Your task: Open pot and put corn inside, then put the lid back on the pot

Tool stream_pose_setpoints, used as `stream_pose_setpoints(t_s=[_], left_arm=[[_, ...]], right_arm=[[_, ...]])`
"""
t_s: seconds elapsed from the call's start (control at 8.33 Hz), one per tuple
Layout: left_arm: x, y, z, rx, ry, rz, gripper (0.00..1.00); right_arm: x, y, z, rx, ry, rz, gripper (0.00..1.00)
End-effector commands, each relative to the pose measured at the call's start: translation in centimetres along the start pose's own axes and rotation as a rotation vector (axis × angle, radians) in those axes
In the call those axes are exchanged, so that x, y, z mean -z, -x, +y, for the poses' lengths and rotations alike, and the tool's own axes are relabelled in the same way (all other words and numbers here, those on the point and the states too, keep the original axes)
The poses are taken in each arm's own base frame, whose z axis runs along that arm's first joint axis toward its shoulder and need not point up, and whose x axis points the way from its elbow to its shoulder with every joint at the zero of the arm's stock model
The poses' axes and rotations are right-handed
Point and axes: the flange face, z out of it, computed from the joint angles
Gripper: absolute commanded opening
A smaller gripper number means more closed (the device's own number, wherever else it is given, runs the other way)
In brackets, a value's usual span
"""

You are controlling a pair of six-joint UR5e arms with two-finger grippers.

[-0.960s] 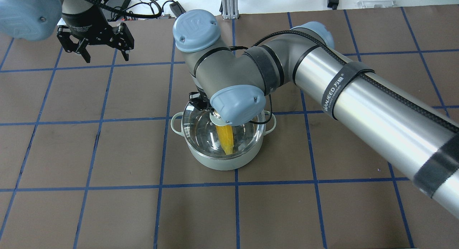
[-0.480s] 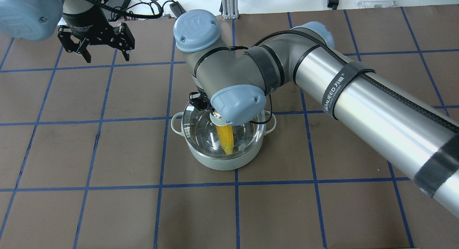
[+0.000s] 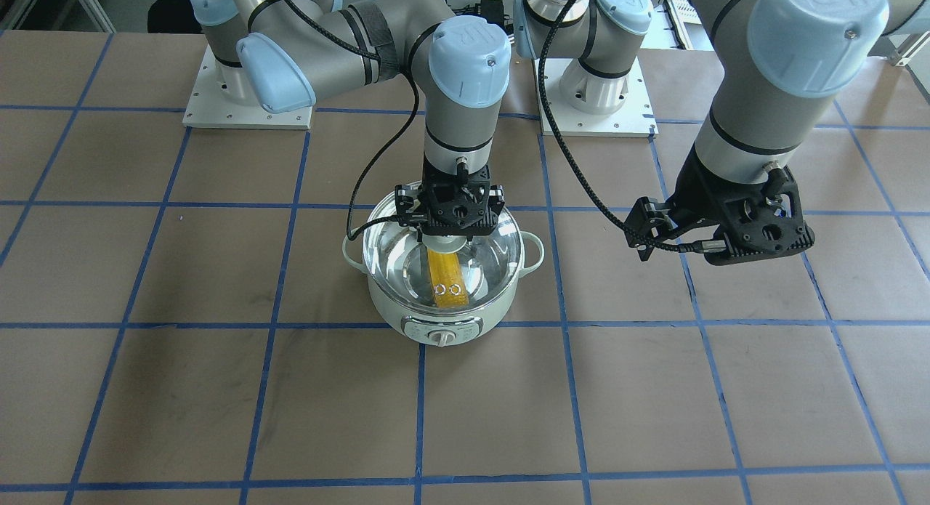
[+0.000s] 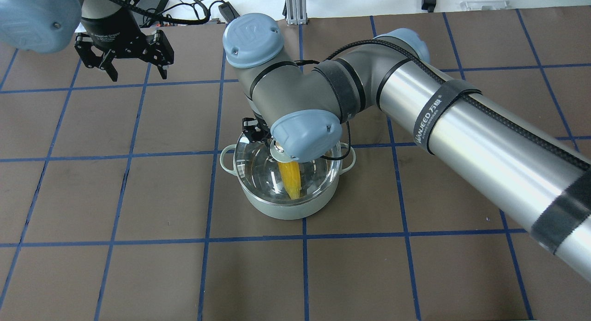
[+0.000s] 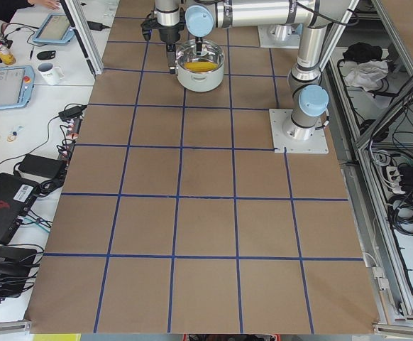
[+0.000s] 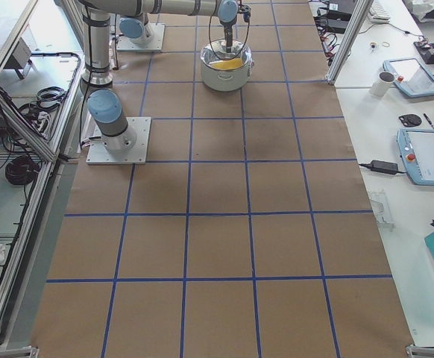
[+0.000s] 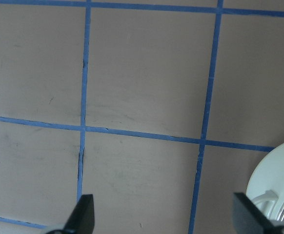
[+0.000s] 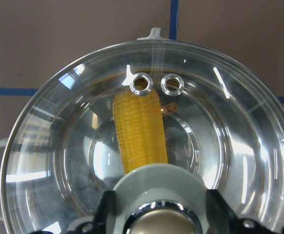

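Two claws are in play, and only the right claw (image 8: 161, 196) matters for the next move. It hangs straight above the lid (image 8: 239, 146), with the beige knob (image 8: 156, 227) directly beneath it and between its fingers (image 8: 109, 200). The lid sits on the rim of the pot (image 3: 407, 309), which stands on the desk (image 4: 138, 275). The corn (image 8: 139, 131) lies inside on the steel floor. Its long axis runs from under the knob out toward the vent holes (image 8: 142, 84), on the side where the dial (image 3: 441, 337) is.

In the wrist view the fingers stand a little wider than the knob, so the right claw looks released rather than clenched, though the knob is cut off at the frame's edge. The left claw (image 4: 137, 75) is spread wide and grasps nothing. It hovers over bare desk well apart from the pot, so the right arm is by far the nearer.

Against half a second ago, pot, lid and corn lie unchanged. The one dark finger visible beside the knob in the overhead view has edged slightly outward. I judge that closing the right claw on the knob comes next.
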Motion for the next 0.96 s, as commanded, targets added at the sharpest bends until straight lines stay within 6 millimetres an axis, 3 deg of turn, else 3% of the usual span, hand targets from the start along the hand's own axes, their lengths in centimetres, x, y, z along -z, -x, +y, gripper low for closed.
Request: stream_pose_setpoints(t_s=[0.0,0.12,0.36,0.84], left_arm=[[0.01,-0.01,-0.04,-0.001,0.0,0.001,1.0],[0.1,0.01,0.0,-0.002,-0.002,0.001,1.0],[0.01,-0.01,-0.04,-0.001,0.0,0.001,1.0],[0.02,-0.09,-0.02,-0.002,-0.001,0.001,1.0]], right_arm=[[0.06,0.0,-0.03,-0.002,-0.001,0.0,0.86],[0.15,0.0,0.0,-0.008,-0.002,-0.002,0.5],[0.5,-0.04,0.13,-0.014,-0.003,-0.007,0.28],[0.65,-0.06,0.19,-0.017,0.002,-0.017,0.17]])
